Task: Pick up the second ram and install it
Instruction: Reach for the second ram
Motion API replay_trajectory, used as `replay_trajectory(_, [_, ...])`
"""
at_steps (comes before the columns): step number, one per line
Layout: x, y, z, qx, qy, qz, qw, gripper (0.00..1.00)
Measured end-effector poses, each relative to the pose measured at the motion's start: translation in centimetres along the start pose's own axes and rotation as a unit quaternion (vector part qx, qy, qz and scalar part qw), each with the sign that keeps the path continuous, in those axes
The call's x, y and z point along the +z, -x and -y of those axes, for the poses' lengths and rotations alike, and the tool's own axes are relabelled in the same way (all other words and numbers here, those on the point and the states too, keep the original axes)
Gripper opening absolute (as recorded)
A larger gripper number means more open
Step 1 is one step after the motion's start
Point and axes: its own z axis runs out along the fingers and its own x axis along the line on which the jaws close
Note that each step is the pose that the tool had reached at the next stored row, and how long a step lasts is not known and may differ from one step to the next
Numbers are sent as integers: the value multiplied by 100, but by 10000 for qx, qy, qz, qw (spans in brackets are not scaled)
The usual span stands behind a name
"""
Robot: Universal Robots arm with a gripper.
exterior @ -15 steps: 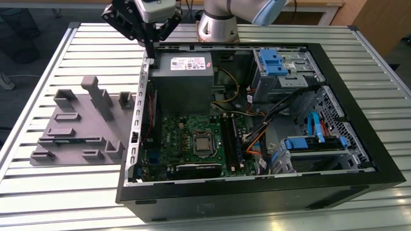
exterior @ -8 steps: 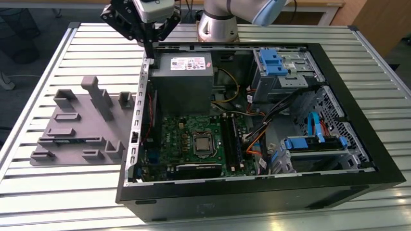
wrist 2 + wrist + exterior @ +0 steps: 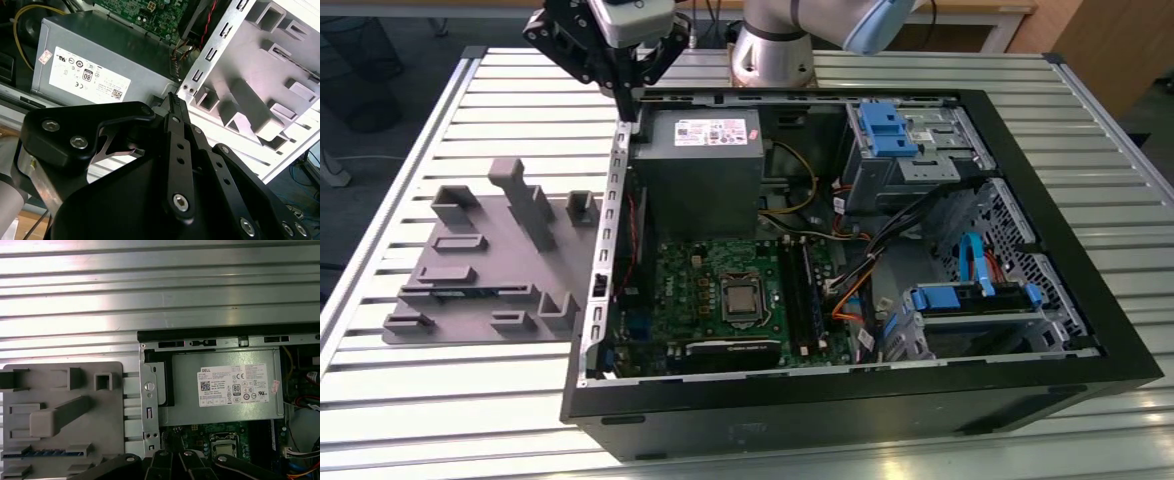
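Observation:
The second ram [image 3: 470, 291] is a thin dark blue stick lying flat in a slot near the front of the grey tray [image 3: 480, 262], on the exterior view's left. In the first wrist view the second ram [image 3: 42, 453] shows as a blue strip in the tray [image 3: 112, 440]. My gripper [image 3: 626, 104] hangs shut and empty over the back left corner of the open computer case, well away from the tray's ram slot. Its fingertips [image 3: 173, 100] meet above the case's metal edge. The green motherboard [image 3: 683, 290] lies inside the case.
A grey power supply [image 3: 700, 160] sits in the case just beside the gripper. Blue drive brackets [image 3: 887, 130] and loose cables fill the case's right side. Upright blocks [image 3: 527, 205] stand on the tray. Everything rests on a slatted metal table [image 3: 400, 150].

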Motion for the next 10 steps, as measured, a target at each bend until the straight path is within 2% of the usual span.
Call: replay_trajectory(10, [0,-21,1,0,0,0,10000,11])
